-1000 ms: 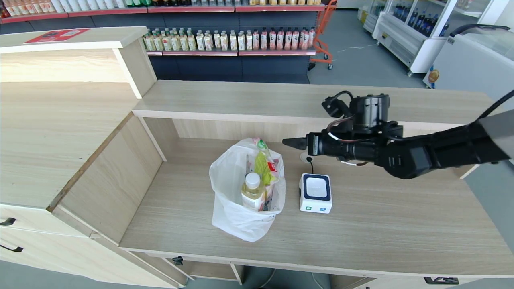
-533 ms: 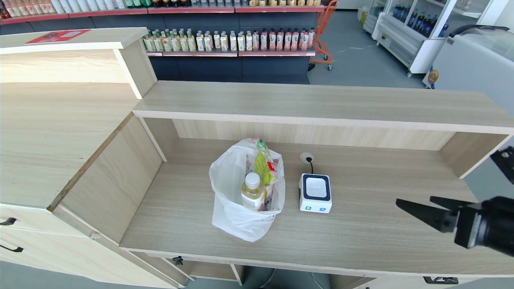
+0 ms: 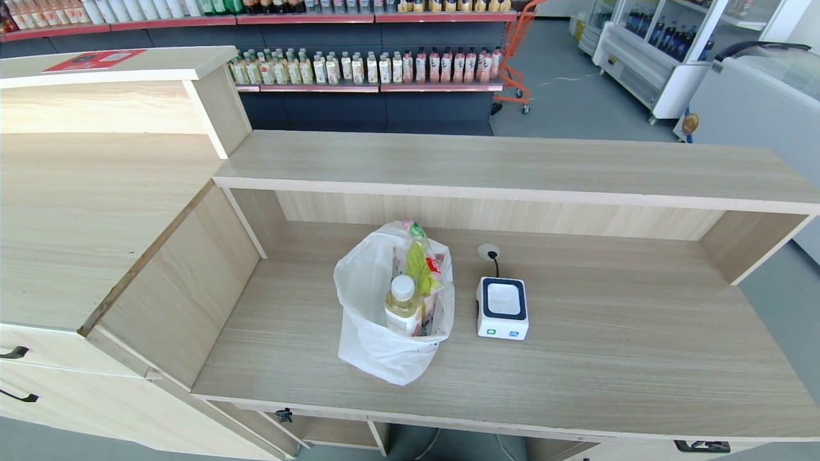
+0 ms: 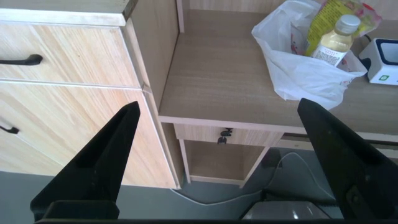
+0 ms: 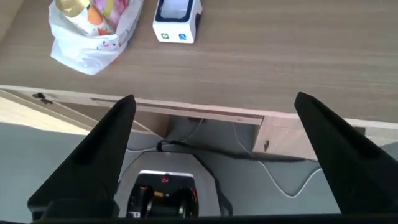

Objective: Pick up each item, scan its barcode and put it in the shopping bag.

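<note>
A white shopping bag (image 3: 378, 333) stands on the lower counter (image 3: 608, 365), mouth open. Inside it are a pale drink bottle (image 3: 403, 306) with a white cap and a green and red snack packet (image 3: 423, 262). Just right of the bag sits the white barcode scanner (image 3: 503, 307) with its cable running to a hole behind it. My left gripper (image 4: 217, 155) is open, held low off the counter's front left corner, with the bag (image 4: 305, 59) beyond it. My right gripper (image 5: 214, 155) is open too, below the counter's front edge, with the scanner (image 5: 177, 18) and bag (image 5: 87, 43) farther off.
A raised wooden ledge (image 3: 512, 160) runs behind the lower counter, and a taller cabinet (image 3: 83, 205) with drawers stands on the left. Shelves of bottles (image 3: 365, 64) and fridges (image 3: 672, 45) fill the shop behind.
My right arm has pulled back from above the scanner, down and to the right, and out of the head view. The bag and scanner have stayed put.
</note>
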